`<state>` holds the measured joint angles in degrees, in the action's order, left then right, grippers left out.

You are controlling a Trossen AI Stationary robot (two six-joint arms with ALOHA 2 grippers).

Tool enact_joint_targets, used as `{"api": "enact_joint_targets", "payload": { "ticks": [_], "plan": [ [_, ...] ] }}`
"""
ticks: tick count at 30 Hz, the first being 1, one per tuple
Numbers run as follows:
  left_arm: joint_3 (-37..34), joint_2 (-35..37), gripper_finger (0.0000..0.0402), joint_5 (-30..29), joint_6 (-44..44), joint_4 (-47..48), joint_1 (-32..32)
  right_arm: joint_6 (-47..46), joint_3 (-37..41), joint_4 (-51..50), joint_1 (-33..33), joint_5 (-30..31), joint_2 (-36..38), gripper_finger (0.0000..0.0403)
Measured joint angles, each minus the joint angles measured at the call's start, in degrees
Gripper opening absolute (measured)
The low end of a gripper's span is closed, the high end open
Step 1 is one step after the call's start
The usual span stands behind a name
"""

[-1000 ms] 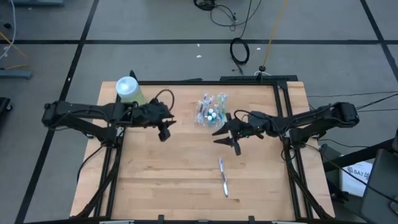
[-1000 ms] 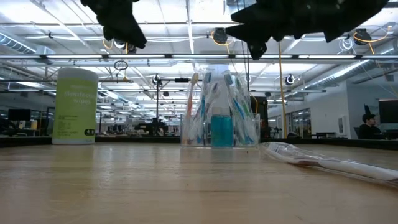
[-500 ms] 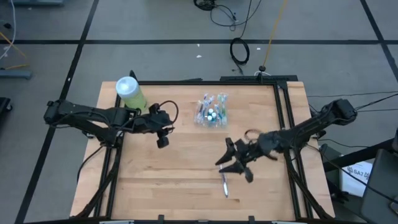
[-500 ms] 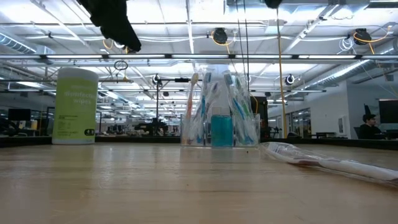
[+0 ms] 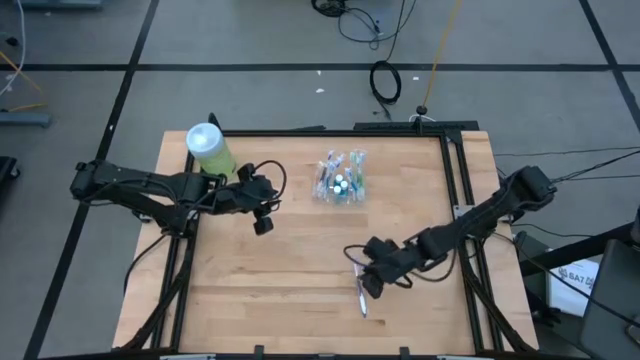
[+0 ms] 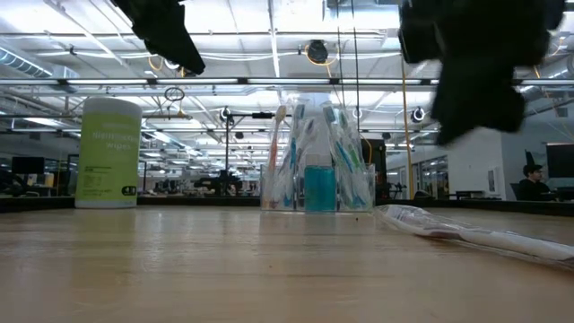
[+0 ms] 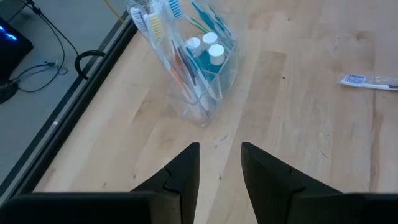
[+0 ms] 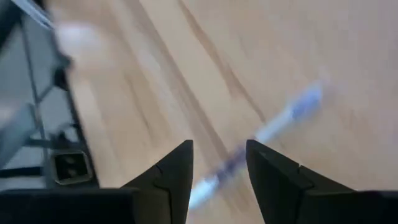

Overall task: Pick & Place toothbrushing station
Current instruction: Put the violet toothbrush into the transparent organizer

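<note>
**Right gripper poised over stray toothbrush**

The right gripper (image 5: 367,283), fingers parted and empty, is seen above a wrapped toothbrush (image 5: 359,287) lying flat on the table (image 5: 290,300). The left gripper (image 5: 262,222), likewise unclenched, is held near the clear cup (image 5: 340,178) of toothbrushes, well apart from it.
</note>
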<state>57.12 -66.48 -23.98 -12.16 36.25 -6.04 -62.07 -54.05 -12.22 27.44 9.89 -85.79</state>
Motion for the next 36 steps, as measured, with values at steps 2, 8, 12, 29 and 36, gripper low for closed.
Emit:
{"api": "enact_joint_targets", "payload": {
  "ticks": [2, 8, 12, 29, 36],
  "plan": [
    [0.0, 0.0, 0.0122, -0.1, 0.0, 0.0, 0.0, -3.1, 0.9, -1.3, 0.0, -2.2, -1.8, 0.0139],
    [0.0, 0.0, 0.0122, -0.1, 0.0, 0.0, 0.0, -4.8, 4.1, 2.4, -1.1, -2.5, -4.8, 0.0139],
    [0.0, 0.0, 0.0122, -0.1, 0.0, 0.0, 0.0, -4.6, 5.3, 8.1, -2.7, -2.5, -6.2, 0.0139],
    [0.0, 0.0, 0.0122, -0.1, 0.3, 0.0, 0.0, -0.4, 6.2, 14.6, -7.0, -2.6, -10.8, 0.0139],
    [0.0, 0.0, 0.0122, -0.1, 0.4, 0.0, 0.0, -0.4, 6.7, 15.5, -8.0, -4.1, -12.5, 0.0133]
  ]
}}
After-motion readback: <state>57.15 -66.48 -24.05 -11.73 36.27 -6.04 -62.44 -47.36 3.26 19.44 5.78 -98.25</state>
